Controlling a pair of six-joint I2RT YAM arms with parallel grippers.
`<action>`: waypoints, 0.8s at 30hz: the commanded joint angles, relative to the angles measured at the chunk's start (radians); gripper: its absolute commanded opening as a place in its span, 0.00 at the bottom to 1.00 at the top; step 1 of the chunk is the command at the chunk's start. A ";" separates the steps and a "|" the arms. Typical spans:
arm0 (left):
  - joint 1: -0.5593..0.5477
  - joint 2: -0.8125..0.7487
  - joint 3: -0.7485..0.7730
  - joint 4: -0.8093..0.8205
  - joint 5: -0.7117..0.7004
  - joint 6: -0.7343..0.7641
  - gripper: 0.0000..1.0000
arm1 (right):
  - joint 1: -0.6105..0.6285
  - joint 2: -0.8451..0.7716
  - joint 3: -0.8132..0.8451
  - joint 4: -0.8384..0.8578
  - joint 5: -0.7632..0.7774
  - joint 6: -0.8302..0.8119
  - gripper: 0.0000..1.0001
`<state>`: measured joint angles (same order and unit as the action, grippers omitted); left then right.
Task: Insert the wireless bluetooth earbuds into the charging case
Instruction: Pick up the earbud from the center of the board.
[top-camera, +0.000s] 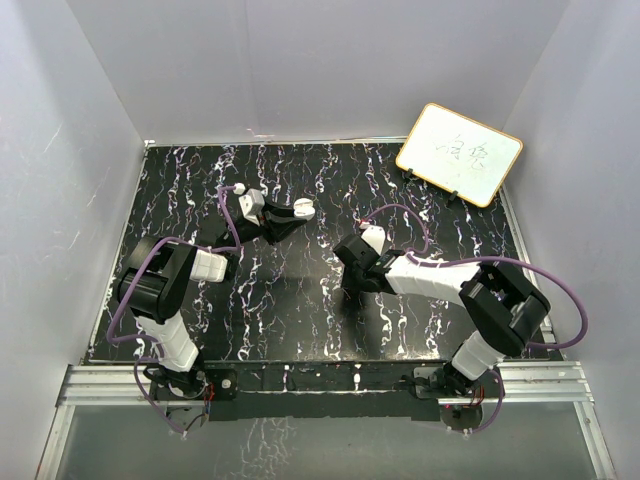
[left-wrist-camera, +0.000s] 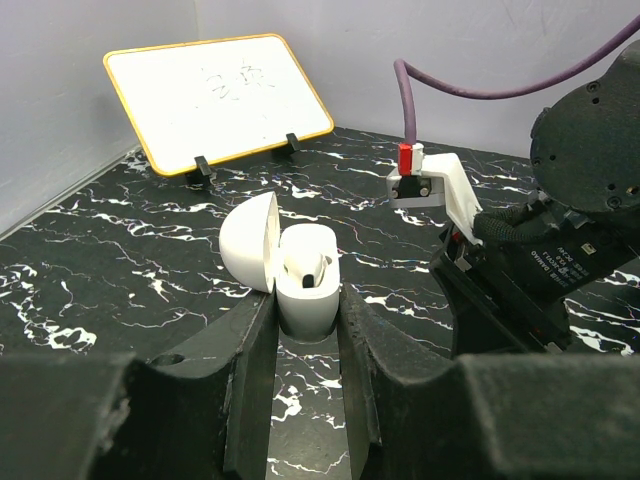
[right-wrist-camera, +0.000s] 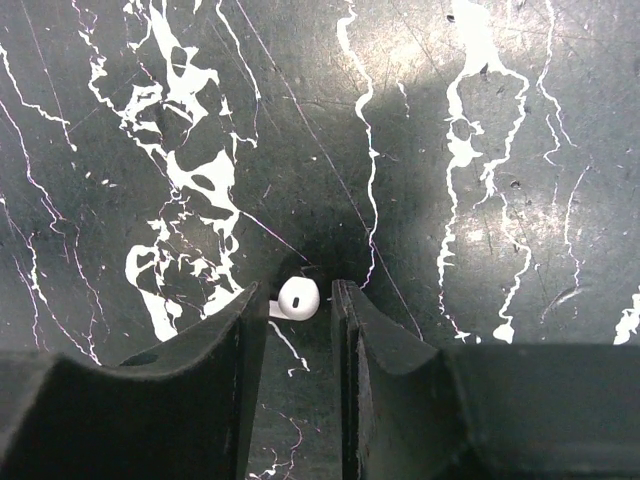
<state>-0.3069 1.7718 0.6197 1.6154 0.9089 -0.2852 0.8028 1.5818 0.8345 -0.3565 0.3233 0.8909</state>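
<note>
The charging case (left-wrist-camera: 305, 298) is white here, a small rounded box with its lid (left-wrist-camera: 247, 243) swung open to the left. My left gripper (left-wrist-camera: 306, 302) is shut on its body and holds it upright above the table; in the top view the case (top-camera: 302, 209) shows at the left gripper (top-camera: 292, 215). One white earbud (left-wrist-camera: 313, 266) appears to sit in the case's mouth. Another white earbud (right-wrist-camera: 298, 298) lies on the table between the fingers of my right gripper (right-wrist-camera: 298, 290). Its stem points to the left finger (right-wrist-camera: 240, 340), and a narrow gap separates it from the right finger (right-wrist-camera: 350, 340).
A whiteboard with an orange rim (top-camera: 459, 153) leans at the back right of the black marbled table (top-camera: 300, 310). White walls close in the sides and back. The right arm (left-wrist-camera: 560, 240) stands close to the right of the held case.
</note>
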 joint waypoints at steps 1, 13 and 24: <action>0.000 -0.037 -0.005 0.112 0.007 0.005 0.00 | -0.004 0.026 -0.006 0.013 0.014 0.006 0.28; 0.000 -0.021 -0.005 0.122 0.004 0.006 0.00 | -0.004 -0.005 0.023 -0.008 0.086 -0.021 0.13; -0.033 0.047 0.006 0.166 -0.042 0.043 0.00 | -0.003 -0.047 0.235 -0.124 0.276 -0.199 0.09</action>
<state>-0.3161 1.8126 0.6197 1.6150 0.8932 -0.2836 0.8028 1.5875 0.9714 -0.4503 0.4740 0.7795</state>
